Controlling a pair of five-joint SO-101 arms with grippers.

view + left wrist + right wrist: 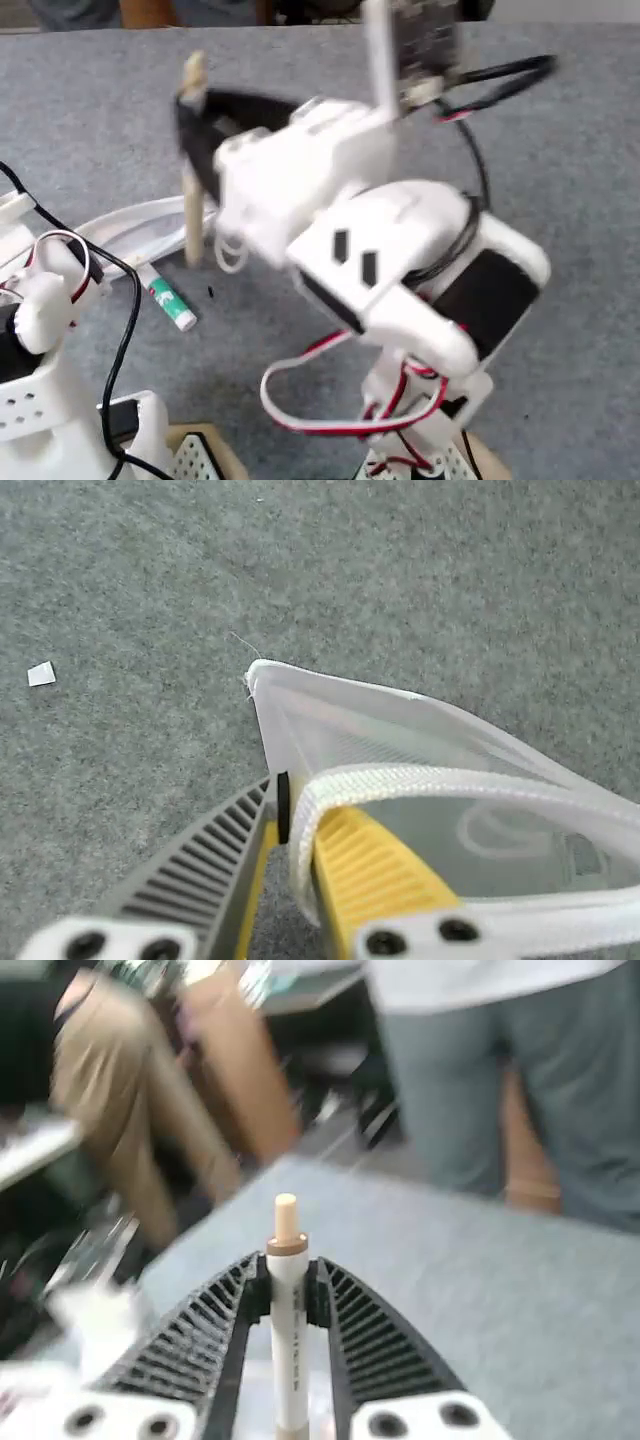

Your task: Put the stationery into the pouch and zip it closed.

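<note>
My right gripper (288, 1265) is shut on a cream pen (287, 1310) with a tan tip, which stands between the jaws. In the high view the pen (192, 215) hangs upright from that gripper (195, 115), its lower end at the near rim of the translucent white pouch (150, 225). My left gripper (295, 815) is shut on the pouch's zipper rim (420, 780) and holds the mouth open near one corner. A green and white glue stick (170, 303) lies on the carpet just in front of the pouch.
The grey carpeted table (560, 180) stretches behind and to the right of the arms. The right arm's white body (400, 260) stands over the middle. The left arm's base (40, 330) and cables sit at the near left. A paper scrap (41, 674) lies on the carpet.
</note>
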